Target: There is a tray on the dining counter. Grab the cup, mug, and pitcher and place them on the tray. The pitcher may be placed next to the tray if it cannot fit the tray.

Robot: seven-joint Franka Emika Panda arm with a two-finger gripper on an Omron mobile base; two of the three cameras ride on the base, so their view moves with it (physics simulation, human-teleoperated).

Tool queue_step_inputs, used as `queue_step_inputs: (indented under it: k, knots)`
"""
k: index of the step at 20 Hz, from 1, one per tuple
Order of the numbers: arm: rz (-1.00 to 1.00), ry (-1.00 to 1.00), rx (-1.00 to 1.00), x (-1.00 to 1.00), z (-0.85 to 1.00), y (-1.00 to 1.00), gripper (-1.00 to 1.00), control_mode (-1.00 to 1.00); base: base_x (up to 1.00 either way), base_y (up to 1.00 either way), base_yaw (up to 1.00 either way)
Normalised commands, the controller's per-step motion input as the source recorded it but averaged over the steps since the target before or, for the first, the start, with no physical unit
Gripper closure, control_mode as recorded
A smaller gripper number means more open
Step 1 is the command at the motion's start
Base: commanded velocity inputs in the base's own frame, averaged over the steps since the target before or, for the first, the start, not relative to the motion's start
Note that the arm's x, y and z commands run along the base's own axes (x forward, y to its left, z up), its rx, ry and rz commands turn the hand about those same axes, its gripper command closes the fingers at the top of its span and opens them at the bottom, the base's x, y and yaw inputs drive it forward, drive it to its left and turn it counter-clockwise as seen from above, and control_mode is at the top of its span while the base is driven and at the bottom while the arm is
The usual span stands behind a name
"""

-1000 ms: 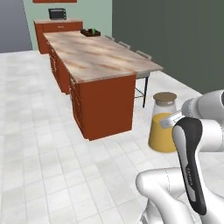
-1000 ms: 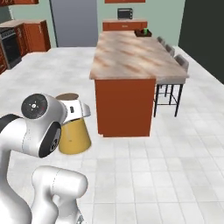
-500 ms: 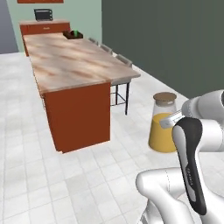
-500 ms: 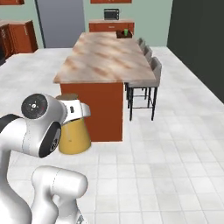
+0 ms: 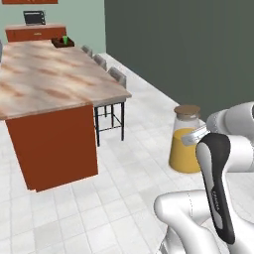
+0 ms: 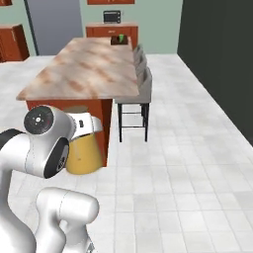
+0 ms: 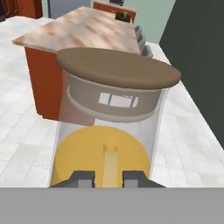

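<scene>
Three grey stools (image 5: 109, 82) along island's right side; toaster oven (image 6: 113, 17) on far cabinet (image 5: 34, 32).

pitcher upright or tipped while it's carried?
Upright: the pitcher has its tan lid level on top, orange liquid settled low.

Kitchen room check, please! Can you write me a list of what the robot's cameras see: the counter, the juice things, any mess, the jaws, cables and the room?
Surface: dining counter, marbled top, mostly bare.
Job's things: pitcher with orange liquid and tan lid, carried upright above the floor, off the counter; tray at the counter's far end with the green cup in it; mug not made out.
Clutter: nothing seen.
Grippers: gripper, jaws shut on the pitcher.
Cables: nothing seen.
Surroundings: stools along one side of the counter; microwave on a far cabinet; white tiled floor; dark wall.
</scene>
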Motion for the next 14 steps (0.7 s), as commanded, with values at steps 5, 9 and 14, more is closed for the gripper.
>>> queue_step_inputs:
  k: [5,9,14]
  knots:
    - [0.0,0.0,0.0,0.0,0.0,0.0,1.0,1.0,0.96,-0.92,0.0]
    - [0.0,0.0,0.0,0.0,0.0,0.0,1.0,1.0,1.0,-0.86,0.0]
    - [0.0,0.0,0.0,0.0,0.0,0.0,1.0,1.0,1.0,-0.72,0.0]
